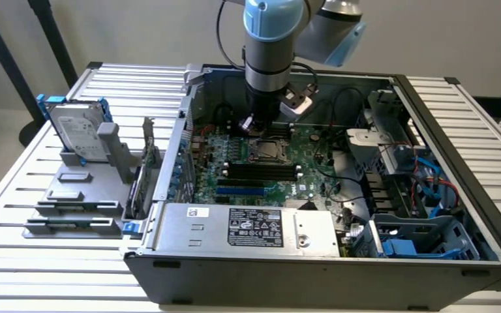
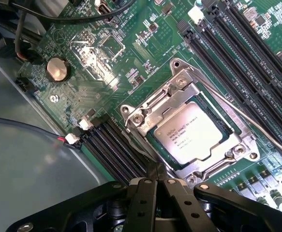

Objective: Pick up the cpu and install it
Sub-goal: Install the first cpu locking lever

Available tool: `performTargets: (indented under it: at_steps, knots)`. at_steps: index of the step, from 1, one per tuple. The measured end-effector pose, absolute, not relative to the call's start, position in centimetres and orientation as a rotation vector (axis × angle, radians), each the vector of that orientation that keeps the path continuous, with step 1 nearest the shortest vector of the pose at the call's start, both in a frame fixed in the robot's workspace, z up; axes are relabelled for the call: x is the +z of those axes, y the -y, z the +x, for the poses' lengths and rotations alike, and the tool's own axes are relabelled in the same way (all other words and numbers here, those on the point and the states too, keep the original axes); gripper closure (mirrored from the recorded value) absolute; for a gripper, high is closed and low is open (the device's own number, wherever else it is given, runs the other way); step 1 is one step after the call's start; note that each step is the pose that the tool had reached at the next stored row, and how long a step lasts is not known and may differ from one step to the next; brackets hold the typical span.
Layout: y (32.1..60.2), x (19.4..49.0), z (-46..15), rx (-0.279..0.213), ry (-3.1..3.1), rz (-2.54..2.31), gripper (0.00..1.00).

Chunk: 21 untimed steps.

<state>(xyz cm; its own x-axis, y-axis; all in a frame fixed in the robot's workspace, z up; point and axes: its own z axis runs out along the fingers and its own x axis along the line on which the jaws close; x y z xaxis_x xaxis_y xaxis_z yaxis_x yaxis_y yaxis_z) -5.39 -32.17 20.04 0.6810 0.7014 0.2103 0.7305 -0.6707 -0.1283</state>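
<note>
- Grey fixture plate (image 1: 76, 195) lies on the slatted table (image 1: 15, 261) at the exterior view's left. A hard drive (image 1: 75, 134) in a blue bracket stands upright at its far end, and small grey blocks (image 1: 75, 176) sit nearer.
- Next comes the open computer case (image 1: 320, 270), with a labelled power supply (image 1: 250, 225) along its near wall.
- Inside the case is the green motherboard (image 1: 224, 160), with black memory slots (image 1: 259, 173) near its middle. In the wrist view a round coin battery (image 2: 57, 68) sits well apart from the socket.
- The cpu (image 2: 194, 133) (image 1: 266, 149) lies flat in the metal socket frame (image 2: 179, 87) on the board, its silver printed top facing up. In the exterior view it sits below the arm.
- The gripper (image 2: 155, 169) has its fingers pressed together and holds nothing. Its tips are just beside the frame's edge, and whether they touch it is unclear. In the exterior view it hangs over the board's far part (image 1: 250, 124).
- At the exterior view's right are blue cables (image 1: 433, 176) and a blue plastic part (image 1: 403, 248).
</note>
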Motion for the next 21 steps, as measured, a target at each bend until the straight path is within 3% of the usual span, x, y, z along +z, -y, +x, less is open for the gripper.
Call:
performTargets:
  at_steps: [21]
  knots:
    - [31.86, 20.01, -5.41, -0.216, 1.164, -2.697, 0.89]
